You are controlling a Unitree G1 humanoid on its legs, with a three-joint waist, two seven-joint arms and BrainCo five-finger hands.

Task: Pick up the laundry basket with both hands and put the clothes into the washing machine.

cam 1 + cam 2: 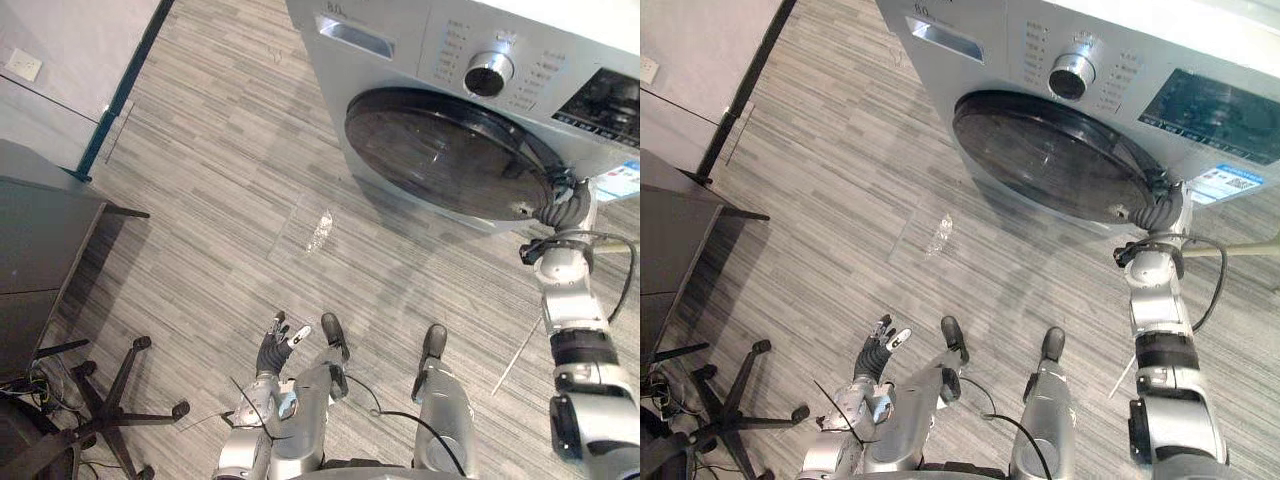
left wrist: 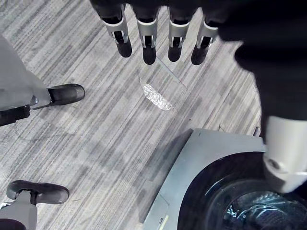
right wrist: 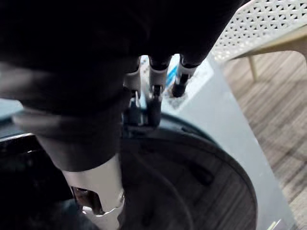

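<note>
A silver washing machine (image 1: 400, 90) stands ahead on the right, its round dark glass door (image 1: 440, 150) lying against its front. My right hand (image 1: 566, 205) is at the door's right edge; the right wrist view has its fingers (image 3: 154, 91) stretched out with their dark tips on the door's rim (image 3: 201, 143). Low down by my body, my left hand (image 1: 275, 345) hangs over the floor with straight fingers (image 2: 146, 40) and holds nothing. Bluish reflections show dimly in the door glass.
A black desk (image 1: 40, 240) and an office chair's star base (image 1: 110, 400) stand at the left. A clear shiny sheet (image 1: 318, 230) lies on the grey plank floor before the machine. A white perforated thing (image 3: 259, 24) with a wooden leg stands right of the machine.
</note>
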